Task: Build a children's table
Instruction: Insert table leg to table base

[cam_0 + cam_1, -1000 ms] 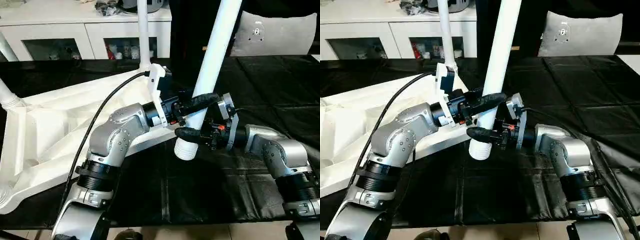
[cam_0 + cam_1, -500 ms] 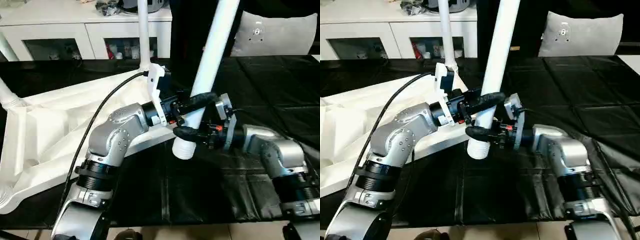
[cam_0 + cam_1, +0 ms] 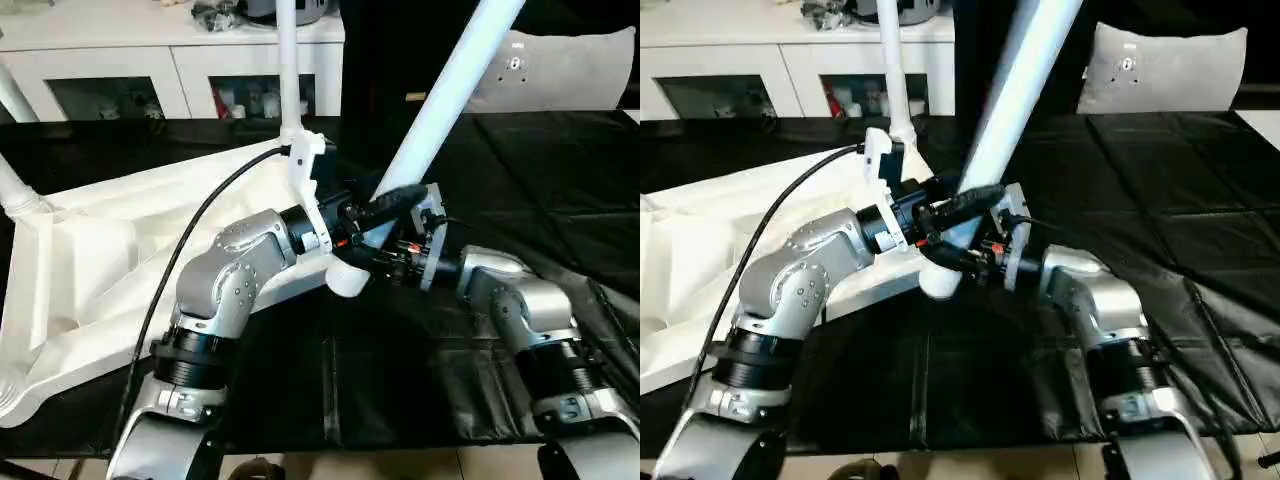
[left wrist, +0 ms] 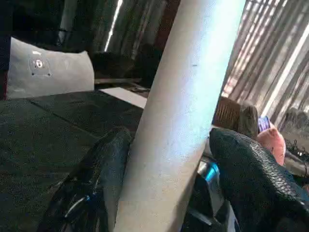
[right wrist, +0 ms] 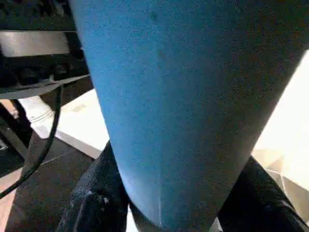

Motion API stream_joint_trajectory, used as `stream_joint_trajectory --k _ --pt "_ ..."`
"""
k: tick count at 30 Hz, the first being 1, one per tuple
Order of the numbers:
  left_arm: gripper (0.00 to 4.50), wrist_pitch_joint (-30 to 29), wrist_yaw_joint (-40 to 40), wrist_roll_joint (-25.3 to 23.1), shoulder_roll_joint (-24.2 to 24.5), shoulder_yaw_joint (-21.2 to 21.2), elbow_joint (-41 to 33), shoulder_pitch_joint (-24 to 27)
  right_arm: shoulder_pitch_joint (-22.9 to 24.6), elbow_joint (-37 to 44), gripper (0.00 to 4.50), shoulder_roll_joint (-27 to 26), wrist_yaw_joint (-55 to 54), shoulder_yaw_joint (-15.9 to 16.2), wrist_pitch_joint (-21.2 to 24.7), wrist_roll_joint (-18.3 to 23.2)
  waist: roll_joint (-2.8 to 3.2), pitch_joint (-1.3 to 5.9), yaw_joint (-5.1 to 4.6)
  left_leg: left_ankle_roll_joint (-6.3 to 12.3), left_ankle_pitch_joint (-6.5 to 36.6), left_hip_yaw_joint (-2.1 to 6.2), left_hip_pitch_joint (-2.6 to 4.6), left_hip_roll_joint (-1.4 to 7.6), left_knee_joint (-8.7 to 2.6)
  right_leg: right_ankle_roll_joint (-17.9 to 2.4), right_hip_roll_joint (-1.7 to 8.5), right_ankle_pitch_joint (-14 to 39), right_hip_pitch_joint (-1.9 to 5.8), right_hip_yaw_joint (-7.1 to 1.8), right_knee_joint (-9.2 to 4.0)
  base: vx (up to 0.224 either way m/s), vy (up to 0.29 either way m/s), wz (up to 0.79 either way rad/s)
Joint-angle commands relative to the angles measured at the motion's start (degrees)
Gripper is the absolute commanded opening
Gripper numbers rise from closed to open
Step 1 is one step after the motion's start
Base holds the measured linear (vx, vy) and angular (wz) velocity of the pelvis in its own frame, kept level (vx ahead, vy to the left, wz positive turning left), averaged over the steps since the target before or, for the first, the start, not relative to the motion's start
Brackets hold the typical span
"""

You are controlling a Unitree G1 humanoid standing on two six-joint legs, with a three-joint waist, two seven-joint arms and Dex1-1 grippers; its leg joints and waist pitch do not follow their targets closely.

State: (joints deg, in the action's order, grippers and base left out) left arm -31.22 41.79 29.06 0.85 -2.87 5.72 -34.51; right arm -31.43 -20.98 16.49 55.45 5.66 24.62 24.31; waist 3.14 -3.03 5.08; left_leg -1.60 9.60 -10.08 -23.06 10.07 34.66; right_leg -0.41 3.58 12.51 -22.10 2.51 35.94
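Observation:
The white tabletop [image 3: 90, 260] lies underside up on the black cloth. One leg [image 3: 287, 70] stands upright in its far corner socket, and two more [image 3: 12, 190] rise at the left edge. A loose leg [image 3: 440, 100] leans steeply, its lower end [image 3: 345, 280] at the tabletop's near right edge. My right gripper [image 3: 375, 258] is shut on this leg near its lower end; both fingers [image 5: 91, 198] press against it. My left gripper [image 3: 385, 205] straddles the same leg just above, open. One finger [image 4: 106, 169] lies along the leg and the other finger [image 4: 251, 169] stands slightly off it.
A white cabinet [image 3: 170, 60] with dark glass doors runs along the back. A grey pad [image 3: 560, 70] leans at the back right. Black cloth [image 3: 400, 380] covers the work surface. My left arm's black cable [image 3: 200, 220] arcs over the tabletop.
The held leg has tipped further over, its top going right and its lower end moving left to the tabletop's edge. My right gripper went left with it. My left fingers have spread.

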Motion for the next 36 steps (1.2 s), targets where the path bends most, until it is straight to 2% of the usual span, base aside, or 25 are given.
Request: stream_joint_trajectory --k 1,4,5,7,8,9,10,12,14,15,16,20,24,26,27,28,31,32,34,36 --pt "3.05 -1.79 2.96 6.73 -3.82 -3.07 -5.89 -1.05 -1.90 -3.22 1.89 -0.62 -6.10 -3.21 1.78 -1.12 -1.07 4.27 -0.04 3.85 5.44 0.80 1.29 2.67 -3.13 -14.33 4.32 1.82 2.80 -2.11 -4.00 0.000 0.000 0.00" --pt "3.05 -1.97 0.34 9.34 -5.61 0.98 -5.12 -1.94 -1.81 -3.16 1.89 -0.98 -6.29 -4.43 1.99 -0.09 -1.21 4.28 0.05 3.94 5.24 0.84 1.32 2.73 -3.13 -14.76 4.32 1.67 2.79 -2.09 -3.97 0.000 0.000 0.00" --pt "3.05 -2.10 -0.26 9.73 -5.99 1.81 -4.96 -2.16 -1.74 -3.12 1.89 -0.99 -6.35 -4.65 1.93 0.10 -1.33 4.30 0.19 3.66 5.20 0.72 1.49 2.81 -3.15 -15.49 4.38 2.07 2.67 -2.11 -4.00 0.000 0.000 0.00" --pt "3.05 -1.96 -1.19 10.12 -6.27 3.06 -4.56 -2.51 -1.51 -2.89 1.89 -1.08 -6.52 -5.03 1.25 0.30 -1.34 4.24 0.25 3.93 5.34 0.73 1.27 2.75 -3.09 -15.40 4.21 1.82 2.74 -2.10 -3.91 0.000 0.000 0.00" --pt "3.05 -1.73 -2.14 10.10 -6.11 4.37 -3.86 -2.90 -1.14 -2.43 1.88 -1.38 -7.17 -5.94 0.87 0.99 -1.70 4.15 0.04 4.27 5.64 0.70 1.21 2.64 -3.14 -14.87 4.24 2.18 2.84 -2.08 -4.08 0.000 0.000 0.00" --pt "3.05 -0.81 -3.22 8.57 -4.67 6.07 -2.56 -3.18 -0.31 -1.16 1.88 -2.07 -9.97 -7.94 -0.63 1.55 -1.68 4.05 -0.13 4.46 5.98 0.75 1.13 2.60 -3.18 -14.19 4.38 3.22 2.91 -2.12 -4.18 0.000 0.000 0.00" --pt "3.05 -0.55 -3.51 7.81 -3.82 6.56 -2.10 -3.13 -0.01 -0.48 1.88 -2.20 -11.36 -8.64 -0.63 1.60 -1.45 4.03 -0.29 4.15 5.94 0.81 1.16 2.52 -3.21 -13.17 4.30 4.47 2.89 -2.12 -4.31 0.000 0.000 0.00" --pt "3.05 -0.14 -3.74 5.97 -2.09 6.49 -1.59 -2.75 0.51 0.53 1.88 -2.02 -12.65 -9.24 -0.88 1.04 -1.55 4.02 -0.57 3.79 6.13 0.78 1.20 2.40 -3.21 -12.45 4.14 5.44 2.91 -2.10 -4.47 0.000 0.000 0.00" --pt "3.05 0.96 -3.57 1.47 2.28 4.67 -0.69 -1.28 1.84 2.40 1.88 -1.51 -15.10 -10.59 -0.91 0.12 -1.20 4.10 -0.75 3.24 5.82 0.92 1.38 2.58 -3.35 -10.87 3.94 6.11 2.68 -2.15 -4.52 0.000 0.000 0.00" --pt "3.05 1.11 -3.51 0.84 2.80 4.25 -0.54 -1.09 2.02 2.56 1.88 -1.39 -15.29 -10.64 -0.98 -0.04 -1.18 4.15 -0.80 3.07 5.72 0.95 1.41 2.61 -3.34 -10.76 3.95 5.78 2.64 -2.15 -4.38 0.000 0.000 0.00" --pt "3.05 2.58 -3.01 -5.07 7.71 0.14 1.04 0.73 3.82 3.93 1.88 -0.29 -17.06 -11.01 -2.05 -1.78 -0.78 4.23 -0.78 2.66 5.69 1.05 1.60 2.73 -3.43 -10.22 3.79 5.41 2.42 -2.11 -4.39 0.000 0.000 0.00" --pt "3.05 4.92 -2.31 -13.87 14.37 -7.71 4.79 2.61 7.06 6.50 1.88 0.70 -19.76 -11.90 -1.92 -3.04 -0.60 4.32 -0.79 1.71 6.11 0.95 1.75 2.66 -3.55 -10.05 3.80 4.01 2.30 -2.17 -4.18 0.000 0.000 0.00" --pt "3.05 6.51 -3.32 -16.56 14.71 -9.27 7.85 2.90 9.16 8.89 1.88 1.00 -21.31 -11.65 -1.24 -3.75 -0.53 4.21 -0.36 0.87 7.46 0.90 1.78 2.71 -3.72 -11.46 4.03 3.45 2.30 -2.23 -4.26 0.000 0.000 0.00" --pt "3.05 7.88 -3.58 -18.91 15.17 -10.81 9.82 2.91 9.75 9.77 1.88 0.69 -24.40 -12.12 0.07 -4.63 -0.70 4.07 -0.42 0.56 8.57 0.92 1.64 2.62 -3.84 -11.32 4.11 5.13 2.34 -2.28 -4.48 0.000 0.000 0.00" --pt "3.05 7.88 -3.58 -18.91 15.17 -10.81 9.82 2.91 9.75 9.77 1.88 0.69 -24.40 -12.12 0.07 -4.63 -0.42 4.07 -0.44 0.24 9.11 0.93 1.72 2.58 -3.86 -11.08 4.17 6.22 2.26 -2.29 -4.61 0.000 0.000 0.00" --pt "3.05 9.19 -3.59 -20.97 15.73 -12.46 11.11 3.19 10.13 10.26 1.88 0.67 -25.66 -11.76 -0.38 -5.64 -0.25 4.06 -0.41 0.04 9.55 1.03 1.73 2.61 -3.92 -10.83 4.19 6.95 2.24 -2.32 -4.64 0.000 0.000 0.00" --pt "3.05 9.55 -3.47 -22.03 16.10 -13.75 12.11 3.58 10.70 10.94 1.88 0.66 -26.49 -11.39 -0.90 -6.39 -0.36 4.12 -0.52 -0.32 9.79 1.05 1.69 2.61 -3.95 -10.56 4.16 6.67 2.24 -2.34 -4.58 0.000 0.000 0.00" --pt "3.05 9.52 -3.06 -22.12 16.15 -14.04 12.50 3.77 11.05 11.36 1.88 0.60 -26.63 -11.37 -1.10 -6.44 -0.62 4.12 -0.55 -0.30 9.78 0.98 1.65 2.58 -3.95 -10.74 4.14 6.20 2.27 -2.35 -4.60 0.000 0.000 0.00" --pt "3.05 9.24 -2.41 -22.11 16.09 -14.11 12.85 4.08 11.52 11.85 1.88 0.66 -26.39 -11.23 -1.66 -6.62 -0.45 4.13 -0.48 -0.18 9.60 1.02 1.67 2.61 -3.95 -11.06 4.19 5.78 2.23 -2.34 -4.51 0.000 0.000 0.00" --pt "2.72 9.20 -2.19 -22.14 16.00 -14.04 13.04 4.18 11.70 12.05 1.88 0.72 -26.28 -11.12 -1.89 -6.72 -0.59 4.12 -0.46 0.07 9.51 1.01 1.65 2.65 -3.94 -11.33 4.25 5.71 2.23 -2.34 -4.46 0.000 0.000 0.00"
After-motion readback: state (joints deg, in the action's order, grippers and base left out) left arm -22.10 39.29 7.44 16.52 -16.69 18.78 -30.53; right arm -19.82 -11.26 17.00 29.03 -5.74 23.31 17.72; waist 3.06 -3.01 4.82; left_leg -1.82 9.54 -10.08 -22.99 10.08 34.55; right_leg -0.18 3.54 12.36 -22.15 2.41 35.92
